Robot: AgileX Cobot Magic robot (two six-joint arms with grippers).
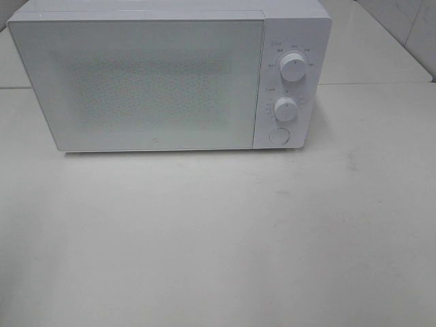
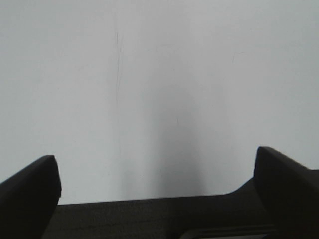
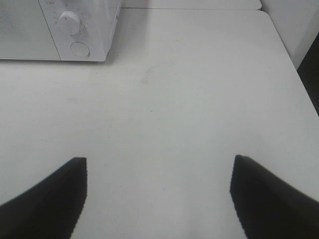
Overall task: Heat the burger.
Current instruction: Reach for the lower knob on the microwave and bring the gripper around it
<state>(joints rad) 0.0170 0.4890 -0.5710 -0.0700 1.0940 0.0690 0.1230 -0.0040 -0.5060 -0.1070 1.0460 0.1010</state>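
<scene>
The left fingers (image 2: pixel 30 194) stand spread wide, holding nothing, over the flat white desk (image 1: pixel 218 238). The right fingers (image 3: pixel 55 194) gape likewise, empty. The burger is out of sight, perhaps behind the shut frosted door of the boxy white microwave oven (image 1: pixel 136 82) far back on the desk, with broad open surface before it.

Closed white microwave (image 1: pixel 163 82), two knobs (image 1: pixel 292 67), perhaps a round button (image 1: pixel 279 136), white table (image 1: pixel 204 238)

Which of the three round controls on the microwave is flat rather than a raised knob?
The bottom button, lowest on the panel; the upper knob and middle knob stand out.
</scene>
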